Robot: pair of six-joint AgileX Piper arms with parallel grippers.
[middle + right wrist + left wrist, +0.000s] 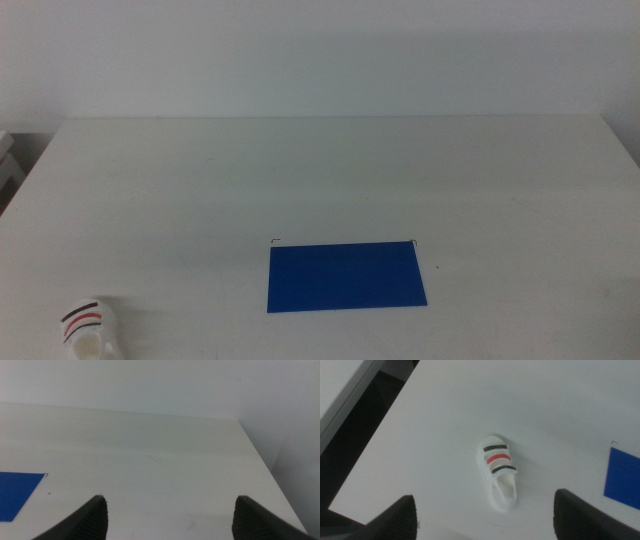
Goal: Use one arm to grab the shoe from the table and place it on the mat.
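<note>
The shoe (92, 330), a small white sandal with two black straps and one red, lies on the white table (330, 180) at the front left corner. It also shows in the left wrist view (499, 473). My left gripper (485, 517) is open, with its jaws wide apart above the shoe and clear of it. The blue mat (346, 277) lies flat at the front centre, to the right of the shoe; one edge of the mat shows in the left wrist view (622, 477). My right gripper (170, 517) is open and empty over the right part of the table. Neither arm shows in the middle view.
The table's left edge (380, 435) runs close beside the shoe, with a dark drop beyond it. The table's right edge (260, 455) shows in the right wrist view, and a corner of the mat (17, 491) too. A white wall stands behind the table.
</note>
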